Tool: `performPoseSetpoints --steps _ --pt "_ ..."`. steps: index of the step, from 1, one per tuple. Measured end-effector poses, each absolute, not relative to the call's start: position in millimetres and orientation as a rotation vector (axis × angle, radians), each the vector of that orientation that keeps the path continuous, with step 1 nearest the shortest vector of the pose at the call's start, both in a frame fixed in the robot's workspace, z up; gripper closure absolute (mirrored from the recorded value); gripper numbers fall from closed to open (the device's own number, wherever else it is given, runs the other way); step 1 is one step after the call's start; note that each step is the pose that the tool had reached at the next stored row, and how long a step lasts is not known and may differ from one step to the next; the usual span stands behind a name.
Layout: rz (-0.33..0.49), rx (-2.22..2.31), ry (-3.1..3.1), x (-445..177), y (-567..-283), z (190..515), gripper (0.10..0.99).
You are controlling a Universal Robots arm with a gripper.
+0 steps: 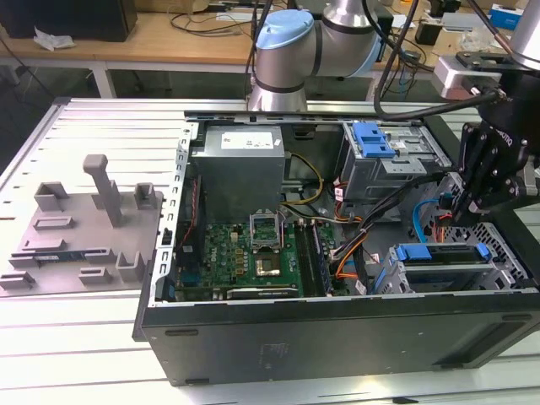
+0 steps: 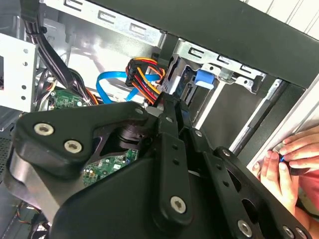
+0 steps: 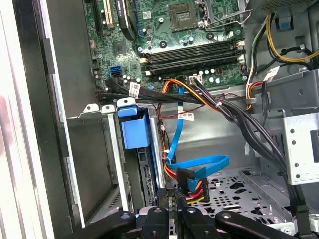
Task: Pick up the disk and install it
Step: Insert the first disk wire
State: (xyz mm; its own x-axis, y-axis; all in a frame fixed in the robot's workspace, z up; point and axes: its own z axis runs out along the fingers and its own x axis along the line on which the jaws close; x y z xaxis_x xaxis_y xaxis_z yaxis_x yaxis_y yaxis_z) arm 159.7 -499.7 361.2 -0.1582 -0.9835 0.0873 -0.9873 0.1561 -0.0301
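Note:
The disk (image 1: pixel 440 268) lies in the drive bay at the front right corner of the open computer case, framed by its bright blue bracket (image 1: pixel 439 251). In the first wrist view the disk (image 3: pixel 145 175) stands edge-on in the bay below its blue bracket tab (image 3: pixel 133 127). The same blue tab (image 2: pixel 204 78) appears in the second wrist view. My gripper (image 1: pixel 456 213) hangs just above the disk's rear end. Its fingers are shut, with the tips (image 3: pixel 172 201) against the black connector (image 3: pixel 188 180) of the coloured power wires and the blue data cable (image 3: pixel 197 163).
The motherboard (image 1: pixel 253 253) and grey power supply box (image 1: pixel 240 164) fill the case's left half. A small blue clip (image 1: pixel 371 139) sits on the upper drive cage. Cable bundles (image 3: pixel 239 119) cross beside the bay. A person's hand (image 2: pixel 289 162) rests outside the case wall. A grey fixture (image 1: pixel 84 219) stands at the exterior view's left.

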Motion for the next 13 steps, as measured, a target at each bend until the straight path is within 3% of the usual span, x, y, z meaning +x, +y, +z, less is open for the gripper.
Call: performPoseSetpoints --steps 13 --pt "0.109 2.060 -2.307 164.2 -499.7 359.9 0.922"
